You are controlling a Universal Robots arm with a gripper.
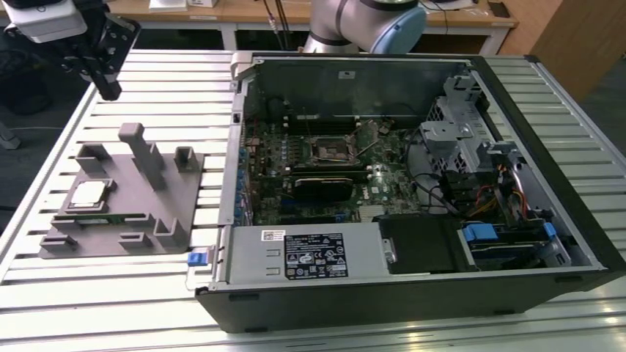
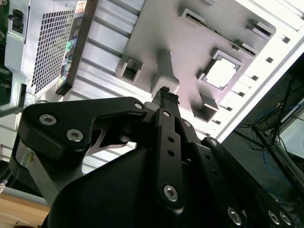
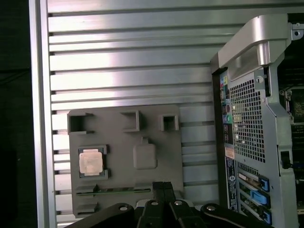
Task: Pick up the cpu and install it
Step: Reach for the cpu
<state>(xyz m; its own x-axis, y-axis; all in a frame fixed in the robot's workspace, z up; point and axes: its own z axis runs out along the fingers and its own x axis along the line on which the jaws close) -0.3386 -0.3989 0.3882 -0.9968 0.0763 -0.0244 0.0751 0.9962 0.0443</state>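
Exterior view: the gripper (image 1: 110, 92), fingers together and empty, hangs high at far left. The cpu (image 1: 88, 194) lies nearer, lower, in the tray (image 1: 137, 209).

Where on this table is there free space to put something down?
Bare table slats lie before and beyond the grey fixture, at the exterior view's left. The gap between fixture and computer case is narrow; the case's inside is crowded.
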